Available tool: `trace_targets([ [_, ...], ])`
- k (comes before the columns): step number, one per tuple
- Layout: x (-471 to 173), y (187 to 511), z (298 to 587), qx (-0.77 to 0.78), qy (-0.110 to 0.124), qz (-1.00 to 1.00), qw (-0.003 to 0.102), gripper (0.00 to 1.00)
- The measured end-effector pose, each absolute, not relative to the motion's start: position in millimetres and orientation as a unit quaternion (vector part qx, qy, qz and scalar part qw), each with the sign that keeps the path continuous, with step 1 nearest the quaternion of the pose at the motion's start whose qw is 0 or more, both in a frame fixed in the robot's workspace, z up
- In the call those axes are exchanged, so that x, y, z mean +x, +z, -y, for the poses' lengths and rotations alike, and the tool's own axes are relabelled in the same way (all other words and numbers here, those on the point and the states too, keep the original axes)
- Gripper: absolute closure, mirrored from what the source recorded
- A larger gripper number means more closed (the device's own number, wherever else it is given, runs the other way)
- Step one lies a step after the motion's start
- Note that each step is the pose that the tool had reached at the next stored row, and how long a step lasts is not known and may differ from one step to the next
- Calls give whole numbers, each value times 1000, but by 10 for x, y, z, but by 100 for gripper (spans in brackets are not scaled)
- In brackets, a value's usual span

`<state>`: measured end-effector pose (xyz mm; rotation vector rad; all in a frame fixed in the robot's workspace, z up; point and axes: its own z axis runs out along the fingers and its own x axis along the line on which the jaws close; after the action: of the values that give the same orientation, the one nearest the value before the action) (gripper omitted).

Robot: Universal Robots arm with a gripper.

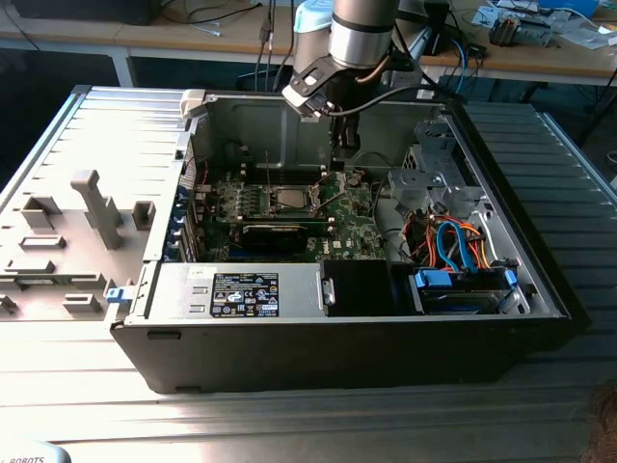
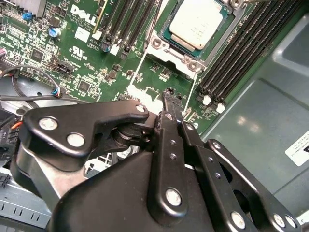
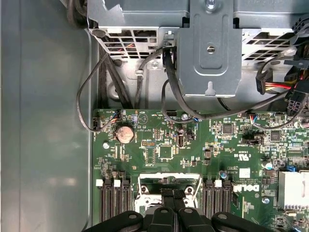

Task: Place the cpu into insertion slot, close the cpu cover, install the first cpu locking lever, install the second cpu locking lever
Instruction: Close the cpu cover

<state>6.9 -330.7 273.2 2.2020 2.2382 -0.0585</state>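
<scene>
1. Plainly, the cpu [image 2: 198, 21] lies flat in the insertion slot [image 2: 159, 44], its dull silver top bare inside the slot's silver frame.
2. The gripper [image 1: 340, 154] hangs inside the open computer case [image 1: 337, 357], above the green board [image 3: 164, 145] and apart from the chip, holding nothing.
3. Its fingers [image 2: 166, 125] are pressed together, tip against tip, with no gap between them in either wrist view.
4. In the exterior view the cpu sits at about 8 o'clock from the gripper, near it but not beneath it. The fingertips hover over bare board just beside the slot's frame.
5. The chip is slightly longer than it is wide. Its long edges run parallel to the black memory slots [image 2: 241, 48] that flank it.
6. The cpu cover is not down over the chip. Judging from how the chip sits, the placing step looks done.
</scene>
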Motion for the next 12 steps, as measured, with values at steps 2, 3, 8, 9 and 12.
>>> trace_targets([
  [2,69,2748,3307,701,-19,-713,1,89],
  [3,69,2761,3307,701,-19,-713,1,89],
  [8,69,2783,3307,701,-19,-713,1,89],
  [9,69,2784,3307,701,-19,-713,1,89],
  [12,70,2786,3307,701,-19,-713,1,89],
])
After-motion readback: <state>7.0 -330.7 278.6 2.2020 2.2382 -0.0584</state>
